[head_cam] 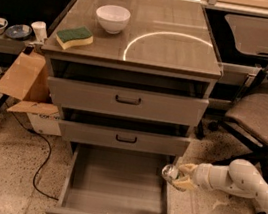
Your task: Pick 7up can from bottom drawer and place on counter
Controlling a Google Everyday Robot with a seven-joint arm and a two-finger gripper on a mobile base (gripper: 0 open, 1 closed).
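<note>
Gripper (178,176) pinches the can (168,172), held sideways over the right wall of the open bottom drawer (111,186). Looks like the lift-out step. Next move: raise it up and left past the upper drawers (127,100), which jut out, onto the counter (177,55) above.

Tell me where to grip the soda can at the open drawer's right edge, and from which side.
Across its curved side, from the view's right. The can lies sideways, shiny round end facing left, so its side is open to that approach. The gripper, above the bottom drawer at its right wall, holds it just so.
</note>
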